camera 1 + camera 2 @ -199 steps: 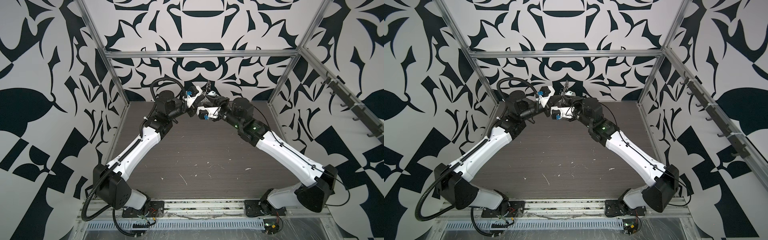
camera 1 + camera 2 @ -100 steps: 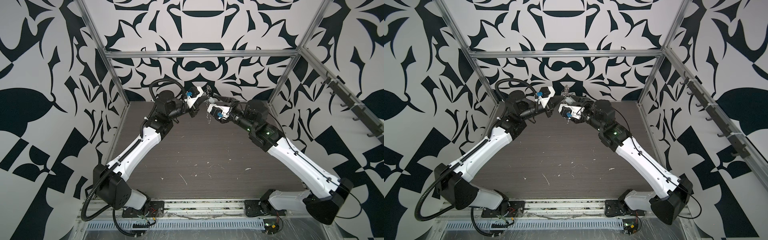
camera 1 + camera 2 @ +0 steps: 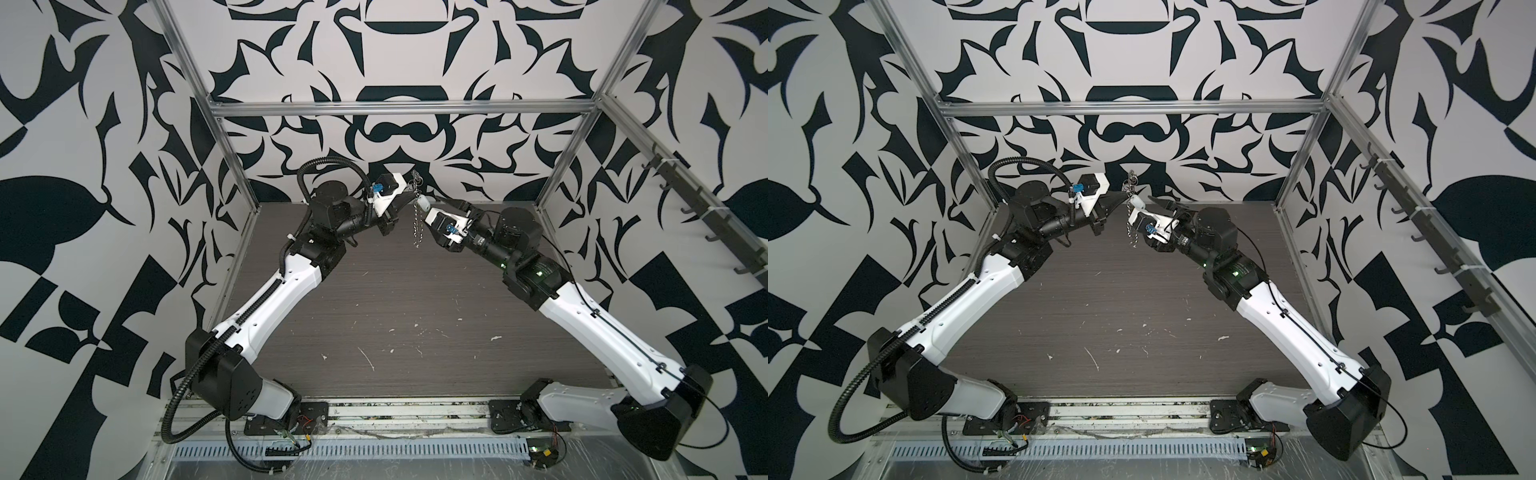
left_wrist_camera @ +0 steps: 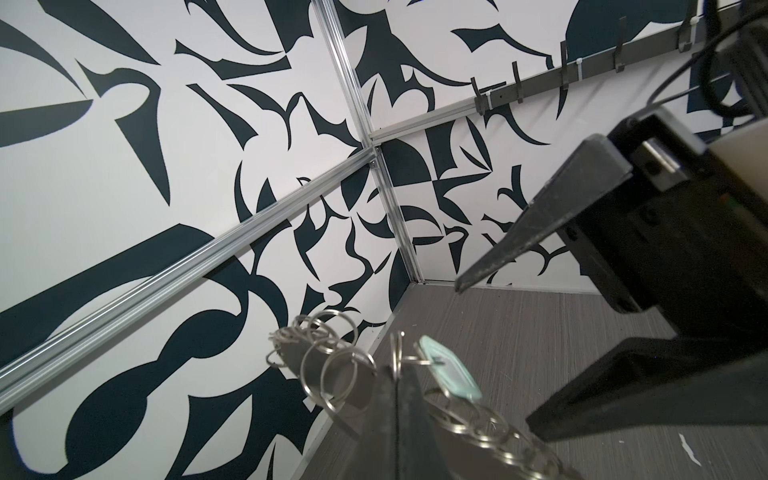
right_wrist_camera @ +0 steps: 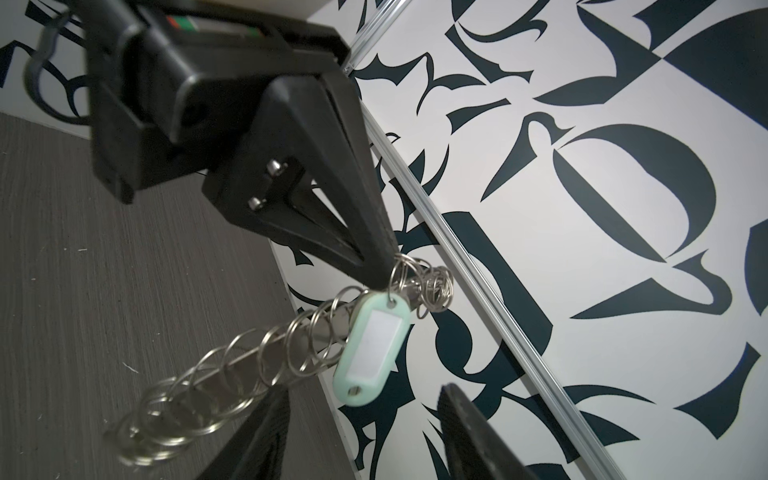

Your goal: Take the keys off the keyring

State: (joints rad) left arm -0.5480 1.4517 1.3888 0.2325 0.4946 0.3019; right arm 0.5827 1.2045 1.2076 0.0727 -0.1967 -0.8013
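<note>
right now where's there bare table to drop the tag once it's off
The table is bare across its middle, between the left forearm and right forearm, and forward to the base rail. Crowded only at the back centre: the left gripper holds the keyring there, tag dangling, right gripper open beside it.

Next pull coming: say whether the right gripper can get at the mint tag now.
Probably yes: the tag hangs free from the keyring pinched in the left gripper; the right gripper stands open close by, nothing between.

Nothing readable anywhere, honestly. The white label slip (image 5: 376, 338) in the mint key tag (image 5: 353, 376) looks blank, and the wall pattern (image 5: 623, 199) is just black shapes, no letters.
</note>
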